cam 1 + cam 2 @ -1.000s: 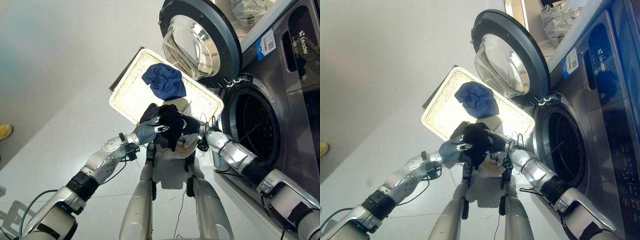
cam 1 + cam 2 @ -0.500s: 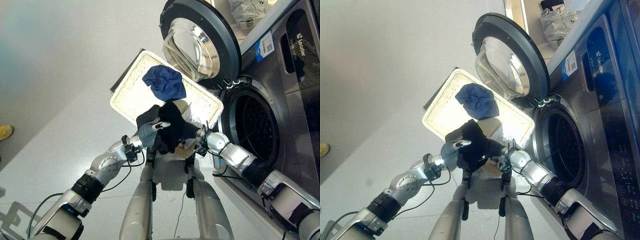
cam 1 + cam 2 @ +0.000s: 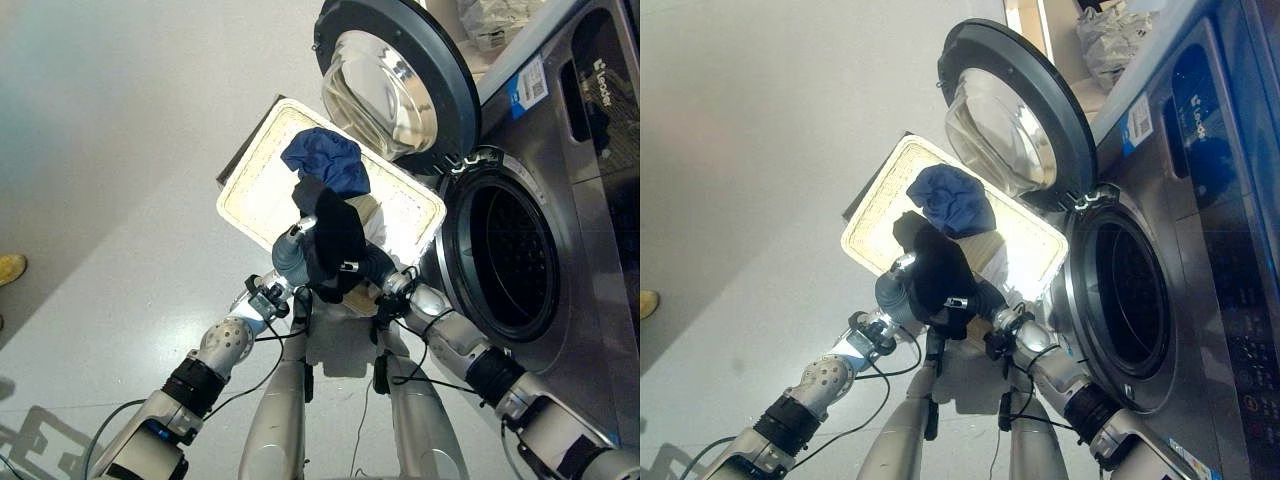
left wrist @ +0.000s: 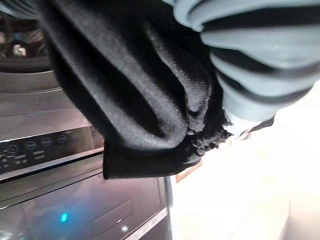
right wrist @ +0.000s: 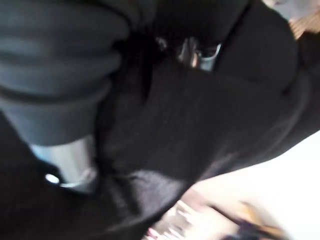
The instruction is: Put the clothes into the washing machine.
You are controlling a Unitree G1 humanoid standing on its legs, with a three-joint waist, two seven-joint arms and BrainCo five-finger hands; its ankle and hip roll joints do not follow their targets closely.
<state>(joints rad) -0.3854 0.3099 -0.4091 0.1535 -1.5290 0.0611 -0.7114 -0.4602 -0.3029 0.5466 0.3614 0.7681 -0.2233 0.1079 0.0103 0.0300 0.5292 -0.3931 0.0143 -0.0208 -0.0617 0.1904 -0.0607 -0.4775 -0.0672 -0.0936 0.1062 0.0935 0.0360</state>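
Grey floor [image 3: 120, 150] beside open washer [image 3: 510, 260]

I count one washing machine [image 3: 560, 200] with one round door [image 3: 395, 80] swung open. One white tray [image 3: 255, 190] lies on the floor. Clothes: one black garment [image 3: 335, 235] bunched between my two hands, my left hand [image 3: 292, 258] and my right hand [image 3: 372, 268], one blue garment [image 3: 325, 160] in the tray, and one pale piece [image 3: 368, 212] beside it.

L hand [image 3: 293, 258] raised, fingers hidden | R hand [image 3: 372, 268] alongside, fingers hidden
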